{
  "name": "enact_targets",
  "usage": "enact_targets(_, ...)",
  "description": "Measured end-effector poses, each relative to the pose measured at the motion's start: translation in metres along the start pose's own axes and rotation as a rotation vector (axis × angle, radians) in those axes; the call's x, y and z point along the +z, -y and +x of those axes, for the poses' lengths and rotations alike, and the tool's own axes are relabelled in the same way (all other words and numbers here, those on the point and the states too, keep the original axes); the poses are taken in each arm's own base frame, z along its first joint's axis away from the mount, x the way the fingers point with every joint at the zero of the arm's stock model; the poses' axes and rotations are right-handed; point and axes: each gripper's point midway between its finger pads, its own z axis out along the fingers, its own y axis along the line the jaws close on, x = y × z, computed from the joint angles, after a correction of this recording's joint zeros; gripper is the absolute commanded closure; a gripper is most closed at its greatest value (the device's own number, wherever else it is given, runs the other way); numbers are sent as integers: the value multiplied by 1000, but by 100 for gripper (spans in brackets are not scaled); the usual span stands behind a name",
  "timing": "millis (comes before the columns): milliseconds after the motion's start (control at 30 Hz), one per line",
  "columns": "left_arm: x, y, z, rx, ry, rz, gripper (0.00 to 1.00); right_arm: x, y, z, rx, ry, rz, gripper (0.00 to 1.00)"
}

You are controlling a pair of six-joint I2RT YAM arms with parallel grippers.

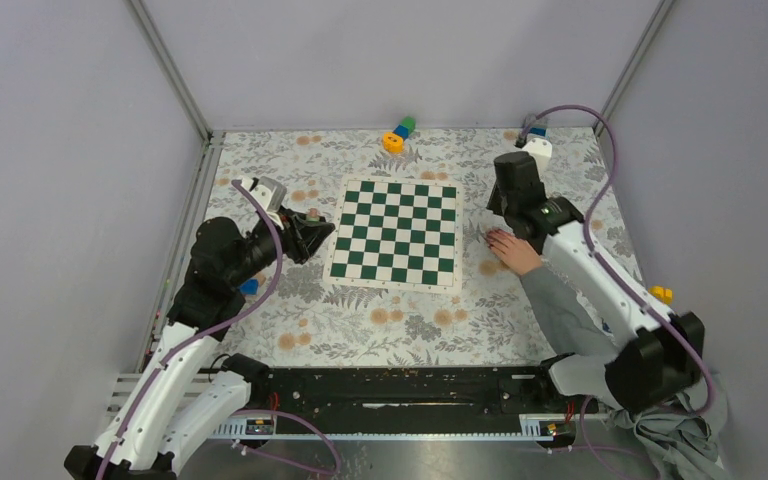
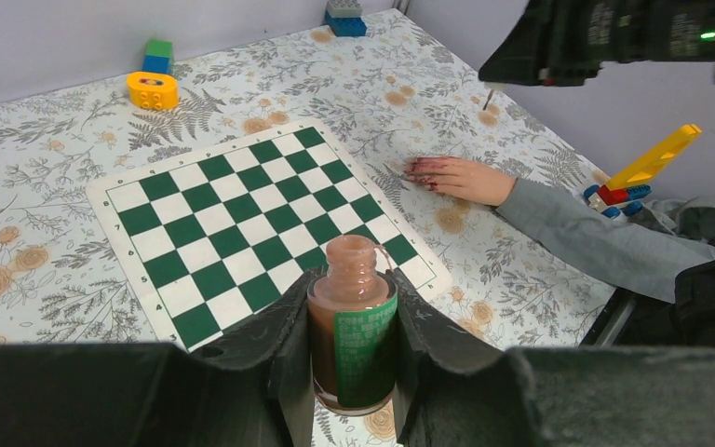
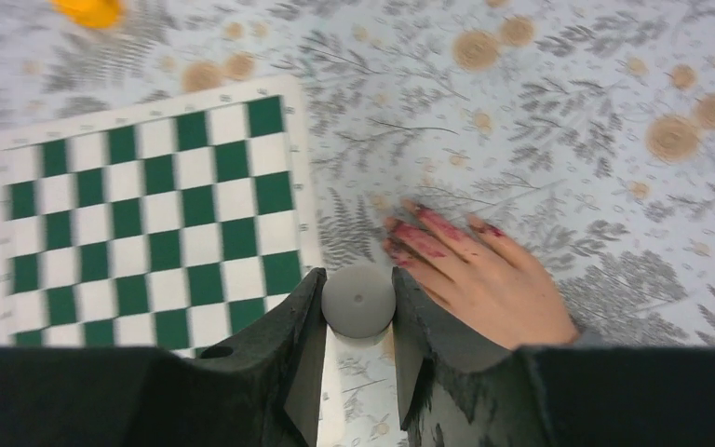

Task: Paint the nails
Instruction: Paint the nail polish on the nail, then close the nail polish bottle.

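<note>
On the flowered tablecloth (image 1: pixel 360 320), just to the right of the green-and-white chessboard (image 1: pixel 396 232), a human hand (image 1: pixel 512 250) in a grey sleeve (image 1: pixel 560 310) lay flat, palm down, fingers pointing toward the board's right edge without touching it. Its nails (image 3: pixel 408 231) were reddish-pink, and darker red streaks ran down several fingers past the nail tips.

The right gripper (image 3: pixel 358 298) hung over those fingertips with its jaws clamped on a round grey cap (image 3: pixel 358 300). From the left wrist view a thin brush tip (image 2: pixel 489 96) showed under that gripper, above the cloth and beyond the hand.

The left gripper (image 2: pixel 352 307) sat off the board's left side, its jaws pressed tight around a nail polish bottle (image 2: pixel 352 345). The bottle stood upright, uncapped, with pinkish-brown polish inside. A green label (image 2: pixel 365 326) with small white print wrapped it, but the writing was too fine to read. Tiny markings along the chessboard's white border were also too small to make out.

At the far edge lay an orange toy block (image 1: pixel 392 142) with green and blue bricks just behind it. A blue and grey brick (image 1: pixel 537 128) sat in the far right corner. Yellow bricks (image 1: pixel 662 293) rested beside the right arm.
</note>
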Motion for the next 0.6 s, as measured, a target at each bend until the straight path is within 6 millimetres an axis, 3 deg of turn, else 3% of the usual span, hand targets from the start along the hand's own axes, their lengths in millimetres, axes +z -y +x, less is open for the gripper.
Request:
enact_targets(100,0,1,0,-1,-2,6,100,-27,-8,-9,32,55,-140,100)
enact_targets(300,0,9,-1,4,-1,52,100,-77,-36,-6,22,74,-457,100)
enact_targets(433,0,29,-3,16,0,165,100,-114,-63,-9,1,76,-691,100)
enact_targets(600,-1,65,4,20,-37,367,100,-180,-90,-15,-19,117,-1032,100)
